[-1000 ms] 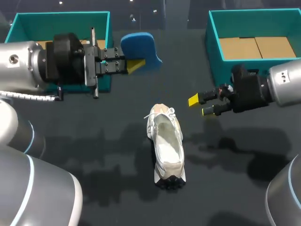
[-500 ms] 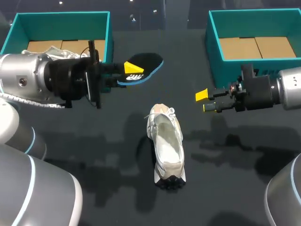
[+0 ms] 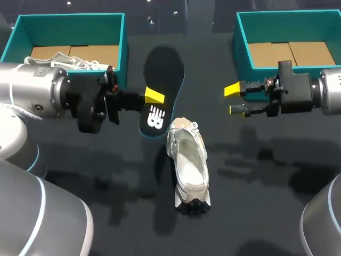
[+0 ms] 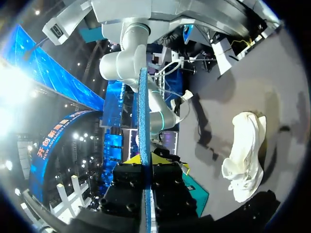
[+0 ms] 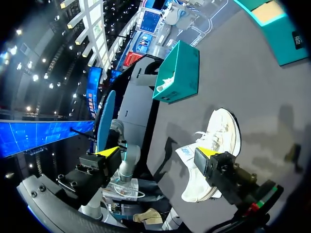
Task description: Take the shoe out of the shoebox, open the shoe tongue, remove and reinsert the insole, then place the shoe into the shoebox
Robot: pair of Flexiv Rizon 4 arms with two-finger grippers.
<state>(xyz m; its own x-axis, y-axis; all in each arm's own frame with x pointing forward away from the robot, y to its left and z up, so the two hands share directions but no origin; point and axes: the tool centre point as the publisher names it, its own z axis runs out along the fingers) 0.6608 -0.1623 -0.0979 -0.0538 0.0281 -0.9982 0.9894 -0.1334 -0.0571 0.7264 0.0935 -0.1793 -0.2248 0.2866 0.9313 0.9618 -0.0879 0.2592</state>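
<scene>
A white sneaker [image 3: 187,160] lies on the dark table, toe toward the far side. My left gripper [image 3: 154,96] is shut on its insole [image 3: 161,80], black on top with a blue edge and a white logo, held flat in the air just beyond the shoe's toe. In the left wrist view the insole [image 4: 143,136] stands edge-on between the fingers, with the sneaker [image 4: 245,155] off to one side. My right gripper [image 3: 233,100] hangs open and empty to the shoe's far right, in front of the right box. In the right wrist view its fingers [image 5: 158,153] are spread wide, the sneaker [image 5: 211,155] ahead of them.
A teal shoebox [image 3: 123,37] at the far left holds a second white shoe [image 3: 66,60]. Another teal shoebox [image 3: 240,48] at the far right shows only its cardboard floor. My left arm stretches across in front of the left box.
The left gripper turned the insole from blue underside up to black top up and carried it nearer the shoe's toe. The right gripper rose and drifted back toward the right box.
</scene>
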